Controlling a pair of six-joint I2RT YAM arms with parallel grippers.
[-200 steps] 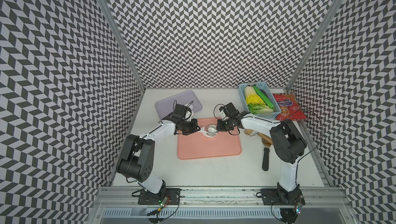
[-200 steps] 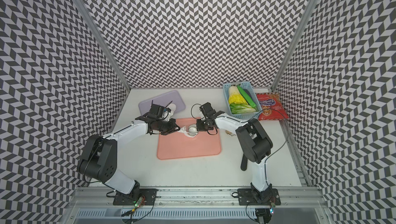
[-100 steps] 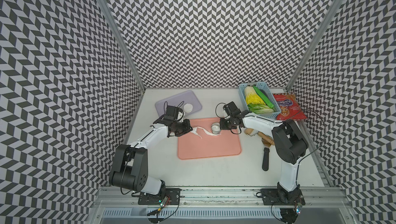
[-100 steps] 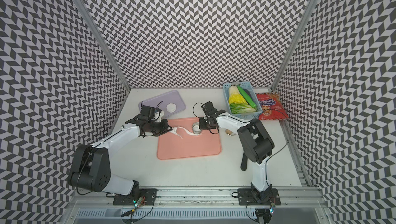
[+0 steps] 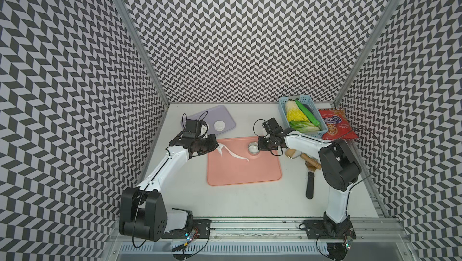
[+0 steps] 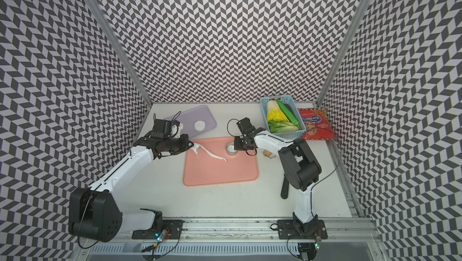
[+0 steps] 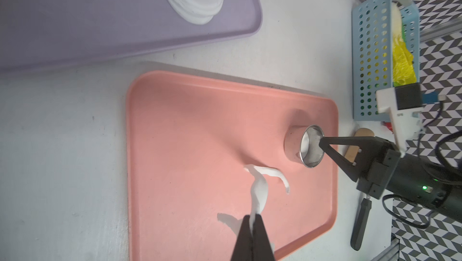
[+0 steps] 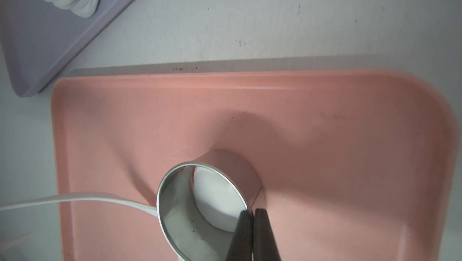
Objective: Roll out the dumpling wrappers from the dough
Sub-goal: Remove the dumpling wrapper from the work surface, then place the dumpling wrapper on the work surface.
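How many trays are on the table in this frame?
2. The purple tray, at the back on the robot's left, carries the stacked dumpling wrappers; the pink tray, in the middle, holds the ring cutter. None appears hidden.

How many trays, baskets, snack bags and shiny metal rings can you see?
Trays: 2, the pink tray and the purple tray
Baskets: 1, the blue basket
Snack bags: 1, the red snack bag
Metal rings: 1, the metal ring
Total: 5
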